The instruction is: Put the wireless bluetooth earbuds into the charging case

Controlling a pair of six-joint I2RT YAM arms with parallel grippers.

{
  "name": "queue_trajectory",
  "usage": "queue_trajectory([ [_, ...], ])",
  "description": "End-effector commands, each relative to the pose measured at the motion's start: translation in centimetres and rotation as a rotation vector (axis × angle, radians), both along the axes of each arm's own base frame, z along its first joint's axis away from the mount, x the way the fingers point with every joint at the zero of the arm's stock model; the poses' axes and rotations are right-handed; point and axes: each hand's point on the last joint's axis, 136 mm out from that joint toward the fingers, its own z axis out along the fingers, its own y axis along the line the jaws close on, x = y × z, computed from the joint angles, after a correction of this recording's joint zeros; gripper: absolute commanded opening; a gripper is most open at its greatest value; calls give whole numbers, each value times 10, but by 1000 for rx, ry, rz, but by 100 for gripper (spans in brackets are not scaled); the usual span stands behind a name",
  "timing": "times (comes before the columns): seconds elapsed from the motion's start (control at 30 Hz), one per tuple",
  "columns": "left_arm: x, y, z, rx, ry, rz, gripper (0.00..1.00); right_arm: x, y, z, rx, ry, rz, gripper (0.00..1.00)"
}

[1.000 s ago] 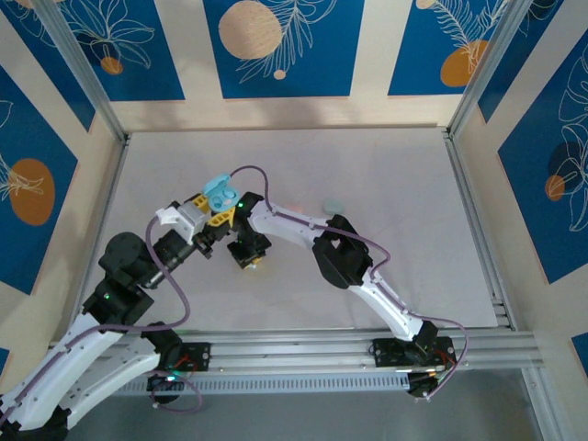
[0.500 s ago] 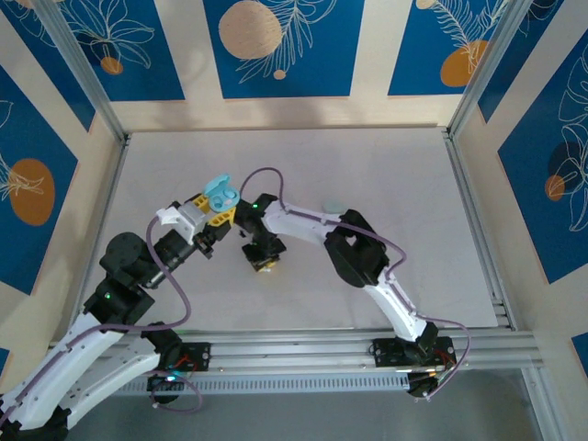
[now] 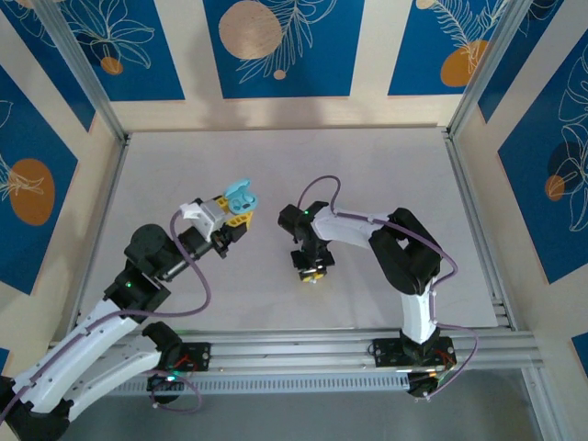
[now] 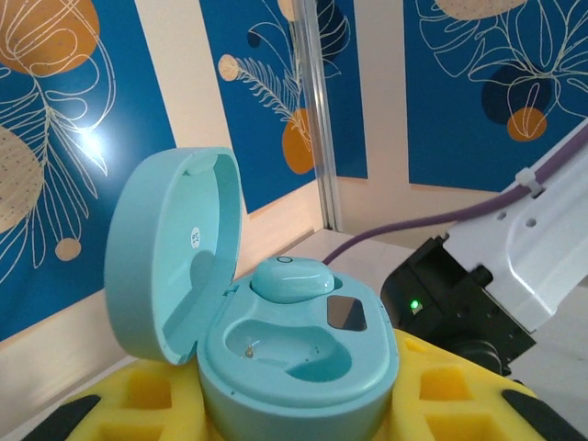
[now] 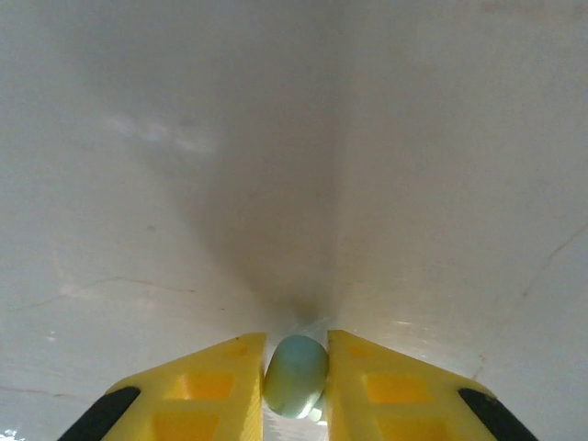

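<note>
A pale table (image 3: 367, 165) sits enclosed by blue-and-orange leaf-patterned wall panels (image 3: 303, 60) and aluminium posts (image 3: 485, 69).

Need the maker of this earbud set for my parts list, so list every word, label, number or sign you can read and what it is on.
Round white sticker inside the lid of the charging case: dark print, too small to read.
Nothing else readable: no text on the earbud, the yellow fingers or the wall panels, which carry leaf and circle drawings.

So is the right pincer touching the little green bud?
Touching. The right wrist view shows the right pincer squeezing the mint earbud from both sides, no gap.
</note>
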Motion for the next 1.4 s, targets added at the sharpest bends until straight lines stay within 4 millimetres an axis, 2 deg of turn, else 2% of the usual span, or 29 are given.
queue_trajectory([
  [0.0,-7,-2,18,-55,-44,-35,20,1,5,-3,17,-8,-36,23],
  [0.23,-6,-3,16,-51,-39,-35,20,3,3,-5,-3,-14,-20,28],
  [0.53,-5,-3,14,-50,-30,-31,20,6,4,-2,-22,-26,-2,29],
  [0.87,-4,-3,12,-49,-25,-29,20,5,5,-3,-19,-21,-6,21],
  [0.97,-4,-3,11,-48,-22,-30,20,5,6,4,-7,-33,-6,19],
  [1.03,-4,-4,10,-47,-20,-30,20,7,10,20,31,-59,-10,19],
  [1.13,-3,-7,6,-39,-12,-43,20,12,21,58,184,-111,-36,19],
  [1.27,-1,-21,-11,-5,16,-98,20,16,38,143,568,-184,-97,19],
  [1.37,-1,-33,-22,-3,25,-152,20,15,37,208,852,-215,-131,20],
])
